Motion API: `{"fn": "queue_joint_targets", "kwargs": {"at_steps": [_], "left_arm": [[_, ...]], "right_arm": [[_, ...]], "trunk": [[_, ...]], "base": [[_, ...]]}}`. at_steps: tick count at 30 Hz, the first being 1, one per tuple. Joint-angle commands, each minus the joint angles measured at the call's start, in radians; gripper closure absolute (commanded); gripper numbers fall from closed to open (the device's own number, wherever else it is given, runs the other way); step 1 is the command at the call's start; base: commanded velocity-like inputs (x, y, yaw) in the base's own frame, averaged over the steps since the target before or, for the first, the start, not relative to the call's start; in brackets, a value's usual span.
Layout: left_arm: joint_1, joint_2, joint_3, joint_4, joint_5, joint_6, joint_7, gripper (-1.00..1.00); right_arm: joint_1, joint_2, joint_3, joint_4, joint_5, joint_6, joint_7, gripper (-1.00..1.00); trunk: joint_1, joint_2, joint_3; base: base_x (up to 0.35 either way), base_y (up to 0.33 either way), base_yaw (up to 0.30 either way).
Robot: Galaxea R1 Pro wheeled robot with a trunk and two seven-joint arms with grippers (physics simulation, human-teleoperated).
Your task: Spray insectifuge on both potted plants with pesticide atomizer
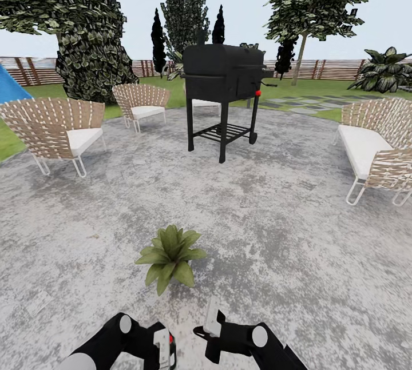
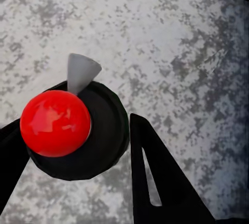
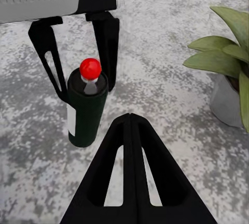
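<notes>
The pesticide atomizer (image 3: pixel 87 111), a dark round bottle with a red ball cap and a small grey nozzle, sits upright between the two black fingers (image 3: pixel 106 42) of the left gripper (image 3: pixel 78 58). The fingers are closed on its sides, one on each side of the bottle, so the left gripper is grasping it above the grey speckled patio (image 1: pixel 274 215). In the left wrist view the red cap (image 2: pixel 54 123) is right between the fingers and the grey nozzle (image 2: pixel 80 71) points away from them.

The right gripper (image 3: pixel 132 182) holds nothing. Its fingers look pressed together into one black wedge, just beside the bottle.

One potted plant (image 1: pixel 170 255), a low bunch of pointed green leaves in a pale pot, stands just ahead of both grippers. The other plant is not seen here.

To do this step well, I think the left arm should turn the nozzle toward the leaves, keep the bottle upright and held tight, and come near without bumping the pot.

Farther off are a black barbecue grill (image 1: pixel 224 92), woven chairs (image 1: pixel 54 130), trees and a brown wooden fence (image 1: pixel 332 68).
</notes>
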Motion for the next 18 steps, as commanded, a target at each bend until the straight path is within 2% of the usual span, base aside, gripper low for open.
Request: {"fn": "queue_joint_targets", "kwargs": {"at_steps": [1, 8, 18], "left_arm": [[0.0, 0.001, -0.001, -0.007, -0.005, -0.004, -0.012, 1.0], [0.0, -0.001, 0.001, -0.035, 0.003, -0.018, -0.044, 1.0], [0.0, -0.03, 0.001, -0.038, 0.02, -0.021, -0.052, 1.0]], "right_arm": [[0.0, 0.0, -0.001, -0.001, 0.01, -0.006, 0.0, 1.0], [0.0, 0.0, -0.002, 0.001, 0.011, -0.007, 0.0, 1.0], [0.0, 0.0, -0.002, 0.001, 0.01, -0.007, 0.0, 1.0]], "trunk": [[0.0, 0.0, -0.001], [0.0, 0.0, -0.001], [0.0, 0.0, -0.001]], "base": [[0.0, 0.0, 0.0], [0.0, 0.0, 0.0], [0.0, 0.0, 0.0]]}}
